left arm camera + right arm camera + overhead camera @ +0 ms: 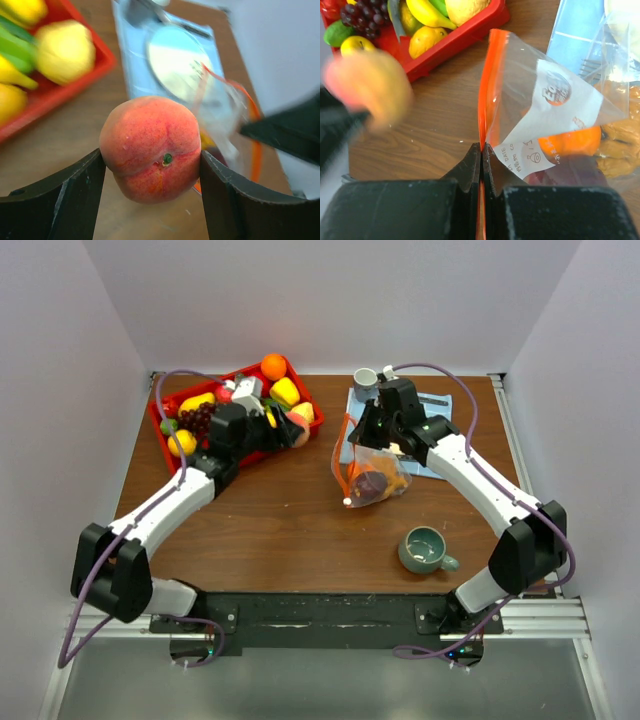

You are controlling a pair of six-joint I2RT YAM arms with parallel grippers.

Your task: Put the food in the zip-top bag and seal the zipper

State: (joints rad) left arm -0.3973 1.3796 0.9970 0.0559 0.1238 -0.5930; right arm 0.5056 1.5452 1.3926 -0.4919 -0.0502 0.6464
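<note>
1. While the left pincer hangs just beside the red tray, grapes, an orange and yellow pieces lie in that tray. The zip-top bag, ahead of the left pincer, holds an orange piece and something purple.
2. Crinkled plastic makes the bag's contents hard to make out.
3. The left pincer, partly open, clasps the peach between its fingers. The right pincer, shut tight, pinches the zipper.

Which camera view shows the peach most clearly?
The left wrist view: the peach is sharp and large there, held between the left fingers. In the top view the peach is small. In the right wrist view it is only a blurred shape at the left.
</note>
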